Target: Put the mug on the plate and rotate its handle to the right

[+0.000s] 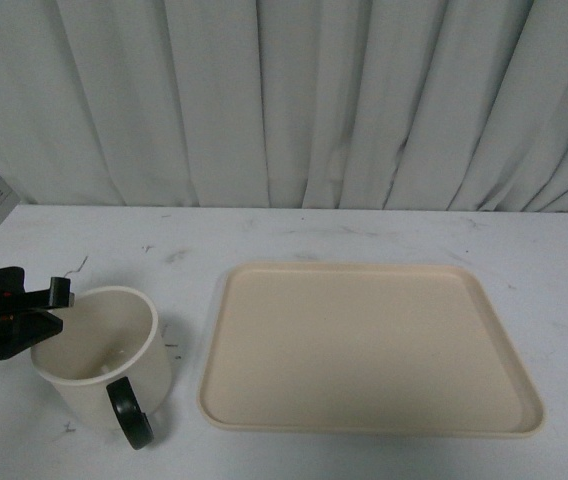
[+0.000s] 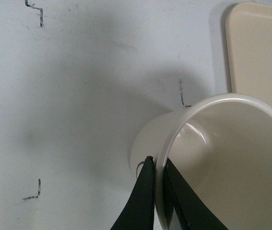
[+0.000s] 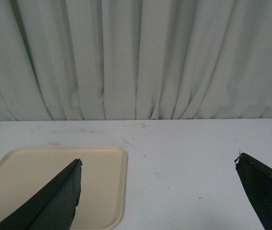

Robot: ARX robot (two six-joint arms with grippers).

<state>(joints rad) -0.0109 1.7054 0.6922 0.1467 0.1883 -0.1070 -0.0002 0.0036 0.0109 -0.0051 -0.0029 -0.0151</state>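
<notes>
Mug point(image 1: 104, 355) pinched at its rim, beside the plate point(image 1: 364, 418)
Left gripper point(image 2: 157, 165) clamped its 9 o'clock wall, handle point(image 1: 130, 412) at 6, plate at 3; right gripper point(image 3: 158, 160) gaped. That thin pinch could slip and tip it.

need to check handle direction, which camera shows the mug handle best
The front view: the handle shows whole, on the near side of the mug. The left wrist view shows only the mug's rim and wall, no handle; the right wrist view shows no mug.
</notes>
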